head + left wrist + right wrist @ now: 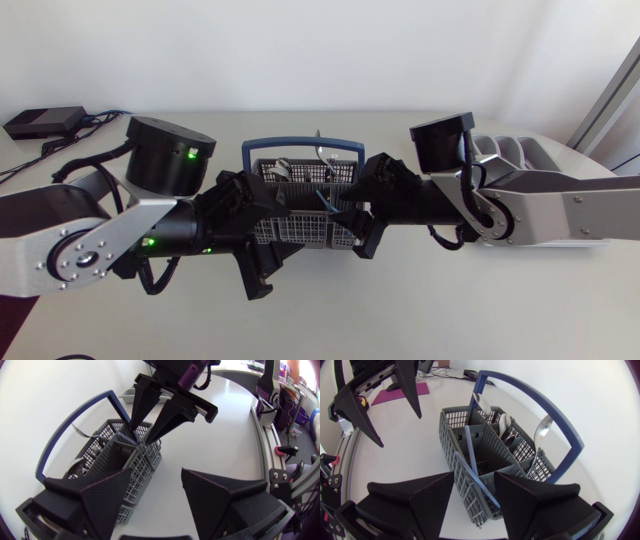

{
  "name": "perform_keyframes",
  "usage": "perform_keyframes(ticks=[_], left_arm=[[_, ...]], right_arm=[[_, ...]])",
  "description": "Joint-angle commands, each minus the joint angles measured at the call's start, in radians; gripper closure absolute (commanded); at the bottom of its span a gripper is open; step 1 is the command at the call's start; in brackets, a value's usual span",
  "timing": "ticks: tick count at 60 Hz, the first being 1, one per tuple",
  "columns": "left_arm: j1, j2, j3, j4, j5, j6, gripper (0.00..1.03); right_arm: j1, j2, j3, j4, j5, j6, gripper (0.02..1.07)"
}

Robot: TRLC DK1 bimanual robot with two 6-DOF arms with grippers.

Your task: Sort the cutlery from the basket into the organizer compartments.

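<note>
Pale table (pixel 450 310) bearing basket (pixel 300 228) centrally, organizer (pixel 525 150) behind right arm; right gripper (pixel 473 475) hovering spread astride basket's near wall; left gripper (pixel 156 471) spread beside basket; advising lowering, centring, then pinching squarely before lifting.

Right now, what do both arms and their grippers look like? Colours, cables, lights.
Left arm: silver-grey link with bolt heads, big black round joint with a green light. Right arm: same silver-grey and black, a black cable looped on it. Left gripper and right gripper: matte black, two broad wedge fingers each, finely ribbed. The right one has a purple part at its base.
</note>
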State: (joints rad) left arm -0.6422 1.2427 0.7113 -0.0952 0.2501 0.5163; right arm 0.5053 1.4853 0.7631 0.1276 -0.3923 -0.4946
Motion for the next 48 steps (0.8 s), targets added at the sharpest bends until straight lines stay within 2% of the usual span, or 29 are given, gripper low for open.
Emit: perform_keyframes(ticks=[1, 5, 14, 20, 29, 48], left_arm=[[0.012, 0.018, -0.032, 0.011, 0.005, -0.016, 0.33], [0.012, 0.031, -0.033, 0.022, 0.005, -0.016, 0.33], [0.013, 0.047, -0.027, 0.035, 0.005, -0.016, 0.33], [0.012, 0.060, -0.027, 0.045, 0.005, -0.016, 0.33], [0.013, 0.067, -0.027, 0.048, 0.005, -0.016, 0.33], [0.012, 0.073, -0.027, 0.051, 0.005, -0.016, 0.33]], right_arm=[[0.013, 0.036, 0.028, 0.017, 0.003, -0.005, 0.58], [0.015, 0.050, 0.035, 0.027, 0.003, -0.009, 0.63], [0.019, 0.075, 0.053, 0.033, 0.003, -0.012, 0.67], [0.021, 0.090, 0.061, 0.044, 0.001, -0.016, 0.78], [0.021, 0.110, 0.067, 0.063, 0.000, -0.018, 0.88], [0.021, 0.130, 0.090, 0.064, -0.005, -0.021, 0.93]])
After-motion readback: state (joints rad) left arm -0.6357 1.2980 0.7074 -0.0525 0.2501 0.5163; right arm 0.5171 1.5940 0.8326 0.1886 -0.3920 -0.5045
